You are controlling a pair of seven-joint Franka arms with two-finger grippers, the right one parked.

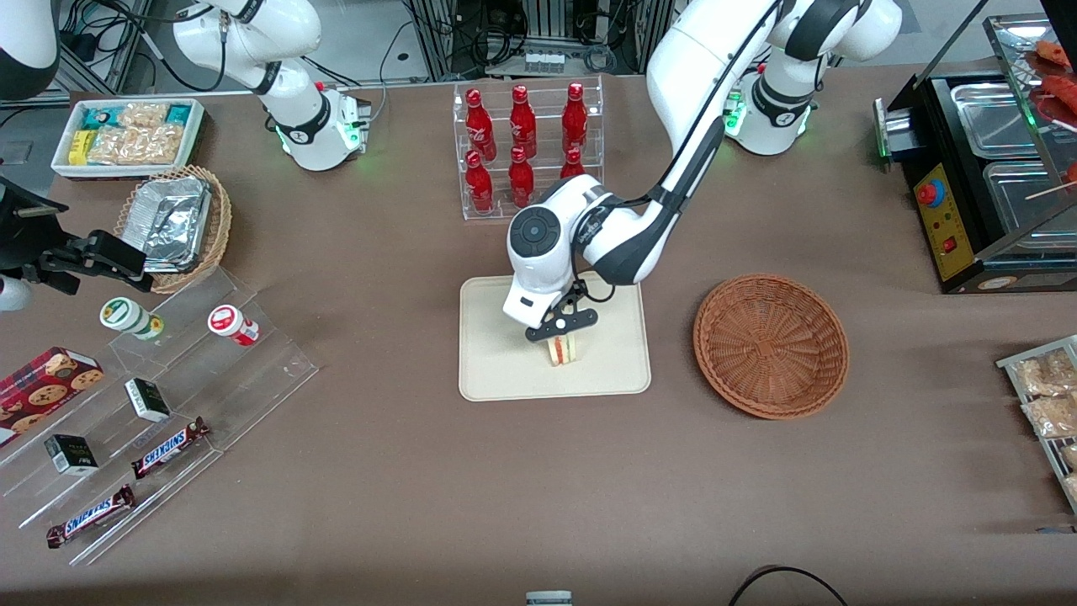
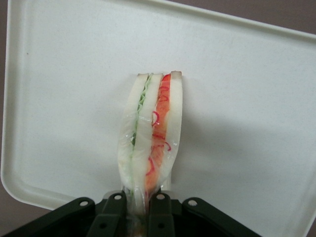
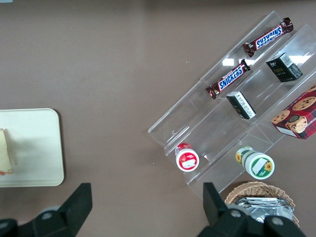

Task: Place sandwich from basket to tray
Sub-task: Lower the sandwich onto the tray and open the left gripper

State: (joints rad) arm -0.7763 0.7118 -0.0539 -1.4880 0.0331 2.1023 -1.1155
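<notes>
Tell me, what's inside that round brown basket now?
Nothing shows inside the basket, only its woven bottom. The sandwich is over the tray, pinched upright in the gripper; whether it touches the tray is unclear.

Robot lab set up as a mock snack shop. Brown-covered table [image 1: 404,471] with two white arms bolted at its edge, cables and equipment racks [image 1: 547,34] on the floor past it. Shop props on the table: clear rack of red bottles [image 1: 526,147], tiered acrylic stand [image 1: 160,421] with Snickers bars [image 1: 168,448], small boxes and jars, cookie box [image 1: 46,383], white bin of snack packets [image 1: 126,135], tan basket of foil trays [image 1: 172,223], black food warmer [image 1: 984,177] with metal pans. Working arm's gripper [image 1: 562,330] holds a sandwich [image 1: 562,349] over a cream tray [image 1: 505,370]; empty brown basket [image 1: 770,345] beside it.
</notes>
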